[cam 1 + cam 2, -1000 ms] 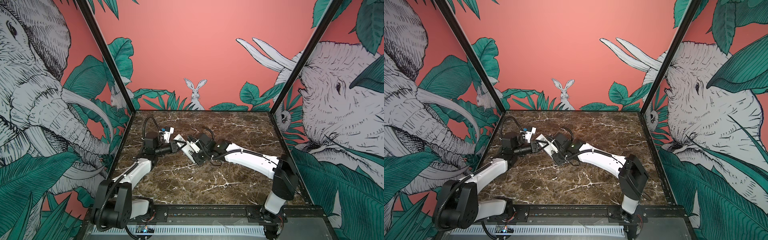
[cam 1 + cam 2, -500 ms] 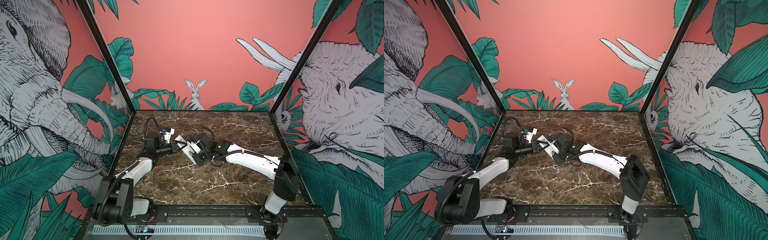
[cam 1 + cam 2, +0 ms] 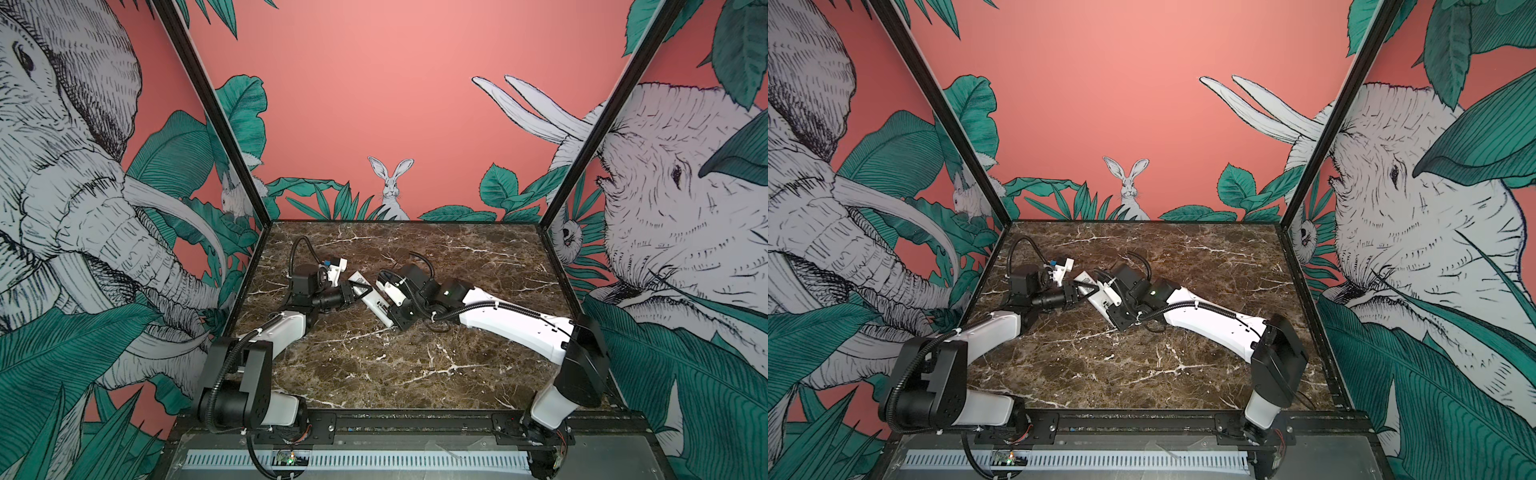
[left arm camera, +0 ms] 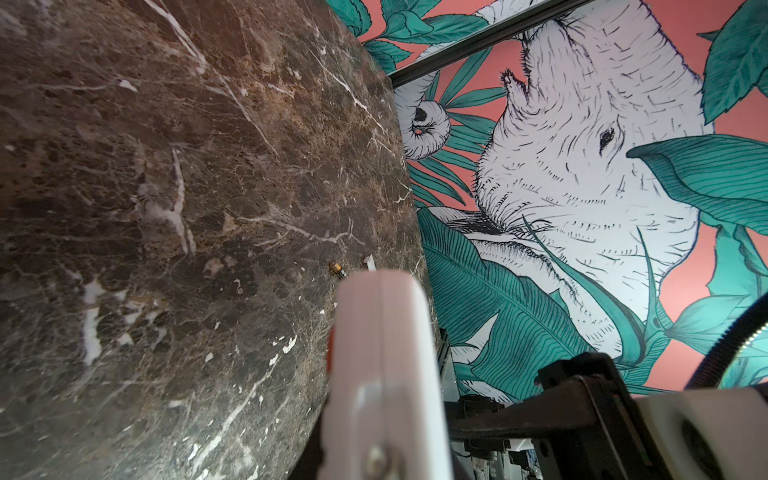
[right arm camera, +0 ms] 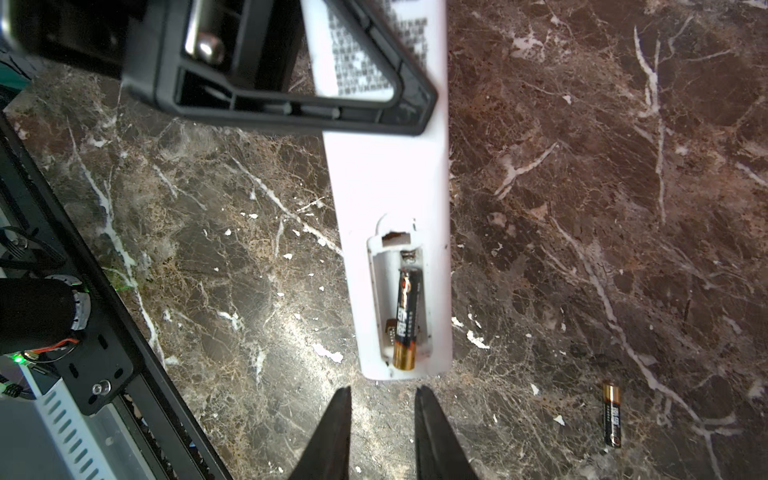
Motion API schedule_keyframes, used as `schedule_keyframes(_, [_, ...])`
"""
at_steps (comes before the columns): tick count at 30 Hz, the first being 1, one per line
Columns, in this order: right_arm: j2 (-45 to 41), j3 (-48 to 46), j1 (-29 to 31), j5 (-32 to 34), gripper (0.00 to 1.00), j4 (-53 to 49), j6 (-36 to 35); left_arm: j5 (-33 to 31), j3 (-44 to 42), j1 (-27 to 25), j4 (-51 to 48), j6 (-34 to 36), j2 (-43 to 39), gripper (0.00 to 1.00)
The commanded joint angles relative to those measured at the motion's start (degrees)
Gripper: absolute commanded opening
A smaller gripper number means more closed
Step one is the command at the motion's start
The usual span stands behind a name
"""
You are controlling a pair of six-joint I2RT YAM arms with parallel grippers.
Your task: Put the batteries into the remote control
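Toward the left rear of the marble tabletop point(image 3: 374, 365), the remote control point(image 5: 388, 174) is held off the surface, back side up, a long slim white bar with a block of small grey print near the clamped end. The left gripper point(image 5: 291, 83) is closed on it, one black triangular open-frame finger lying across the printed patch. At the free end of the remote the battery compartment point(image 5: 397, 291) stands open, its cover off; a coiled spring contact shows at its inner end. One battery point(image 5: 406, 316), black with white lettering and a brassy gold end, lies in one slot with the gold end toward the remote's tip, while the slot beside it shows only bare white plastic and a small metal contact. The right gripper point(image 5: 382, 415) hangs just off the remote's tip, its two dark pointed fingers a narrow gap apart and holding nothing. A second battery point(image 5: 612, 415) of the same kind lies flat on the marble, well apart from the remote. In both top views the two grippers meet around the white bar point(image 3: 376, 303) point(image 3: 1100, 297).
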Motion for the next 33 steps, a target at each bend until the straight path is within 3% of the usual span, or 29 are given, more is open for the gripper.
schedule_keyframes(1, [-0.62,0.65,0.07,0.09,0.26,-2.03,0.02,2.37,-0.77,0.62,5.43,-3.01,0.4,0.0])
schedule_keyframes(19, [1.75,1.31,-1.52,0.43,0.18,-0.75,-0.54,4.64,-0.94,0.73,7.25,-4.32,0.42,0.0])
schedule_keyframes(33, [3.28,0.99,-1.97,-1.66,0.19,0.77,-0.22,4.66,-0.83,0.8,7.28,-4.35,0.46,0.0])
